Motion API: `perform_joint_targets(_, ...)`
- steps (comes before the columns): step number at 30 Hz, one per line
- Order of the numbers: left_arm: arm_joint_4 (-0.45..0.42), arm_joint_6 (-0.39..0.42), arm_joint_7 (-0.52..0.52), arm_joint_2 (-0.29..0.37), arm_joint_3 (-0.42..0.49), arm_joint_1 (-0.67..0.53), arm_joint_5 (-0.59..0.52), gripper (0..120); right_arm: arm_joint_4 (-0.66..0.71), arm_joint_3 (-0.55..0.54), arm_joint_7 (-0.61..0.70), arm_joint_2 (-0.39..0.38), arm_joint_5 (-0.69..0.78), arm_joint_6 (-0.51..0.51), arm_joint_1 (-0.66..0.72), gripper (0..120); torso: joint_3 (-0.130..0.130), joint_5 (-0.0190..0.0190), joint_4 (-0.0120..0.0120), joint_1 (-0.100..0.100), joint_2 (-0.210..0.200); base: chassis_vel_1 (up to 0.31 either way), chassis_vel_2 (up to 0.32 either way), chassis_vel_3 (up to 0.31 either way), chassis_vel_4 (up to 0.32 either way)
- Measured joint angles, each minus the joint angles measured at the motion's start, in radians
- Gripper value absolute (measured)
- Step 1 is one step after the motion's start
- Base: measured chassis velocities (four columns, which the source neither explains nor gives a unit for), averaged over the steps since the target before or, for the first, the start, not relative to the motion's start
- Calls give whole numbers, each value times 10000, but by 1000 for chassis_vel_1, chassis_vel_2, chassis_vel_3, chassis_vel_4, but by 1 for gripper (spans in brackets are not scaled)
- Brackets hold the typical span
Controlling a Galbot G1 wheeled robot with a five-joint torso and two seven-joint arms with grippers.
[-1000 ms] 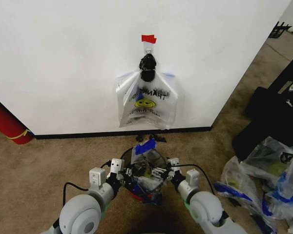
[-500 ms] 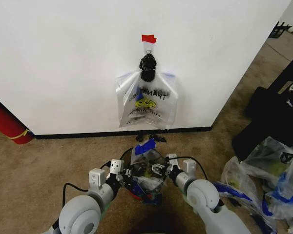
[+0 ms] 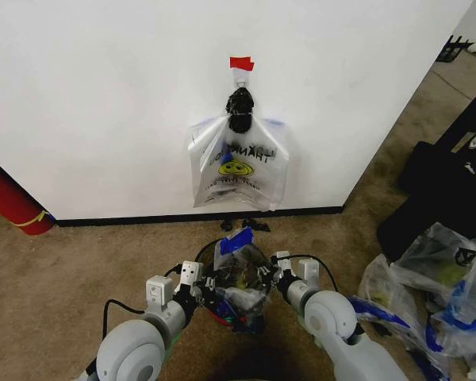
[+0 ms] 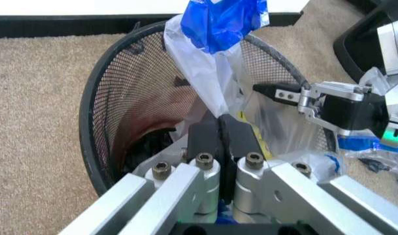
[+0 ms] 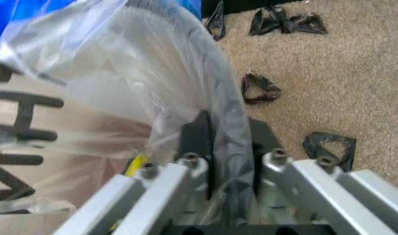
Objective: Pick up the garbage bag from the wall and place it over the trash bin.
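Landmark: the small round trash bin (image 3: 236, 305) with black mesh rim and reddish base, standing on the carpet below the white painted wall (image 3: 103, 95).

Left of the bin, the left hand (image 3: 204, 291) sits at the rim; in the left wrist view its fingers (image 4: 202, 139) are pressed together, clamped on a fold of the thin see-through plastic garbage bag (image 3: 239, 270) with blue bands.

The bag lies in and above the bin, its blue handle (image 4: 218, 22) rising over the far rim, the clear film draped inside the mesh.

Right of the bin, the right hand (image 3: 271, 276) meets the near-right rim; its fingers (image 5: 197, 134) are closing on bag film together with the rim edge.

Above the bin, a similar smiley bag (image 3: 238, 163) hangs on the wall from a metal hook (image 3: 241, 77) under red tape (image 3: 241, 63).

Judgement: the placing step is in hand; the bag is over the bin but not evenly seated. The next move calls for spreading the mouth outward and down over the rim without tearing the film
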Motion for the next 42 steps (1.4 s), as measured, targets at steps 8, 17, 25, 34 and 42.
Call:
perform_joint_targets(8, -259, 4, 5, -28, 33, 84, -1, 0, -54, 61, 368, 155, 456, 1129, -379, 0, 0, 2, 2, 0, 0, 0, 0, 0, 0)
perform_joint_targets(17, -1024, -382, 6, -40, -10, 329, 784, 0, -1369, 560, -2893, 440, 309, 6358, -1566, 0, 4, 6, 3, 1, -2, 0, 0, 0, 0)
perform_joint_targets(25, -1598, -441, -138, 55, -118, 605, 1375, 0, -2463, 1157, -5450, 424, -248, 8795, -1514, 0, 3, 4, 2, 1, -1, 0, 0, 0, 0)
perform_joint_targets(34, -1976, -441, -275, 161, -371, 1001, 1901, 0, -2678, 1176, -4829, 630, -92, 9207, -1299, 0, 2, 3, 3, 0, -2, 0, 0, 0, 0)
perform_joint_targets(42, -1076, -382, -589, 268, -652, 601, 2397, 0, -2405, 1321, -4682, 416, 221, 8664, -1378, 0, 1, 1, 2, 0, -2, 0, 0, 0, 0)
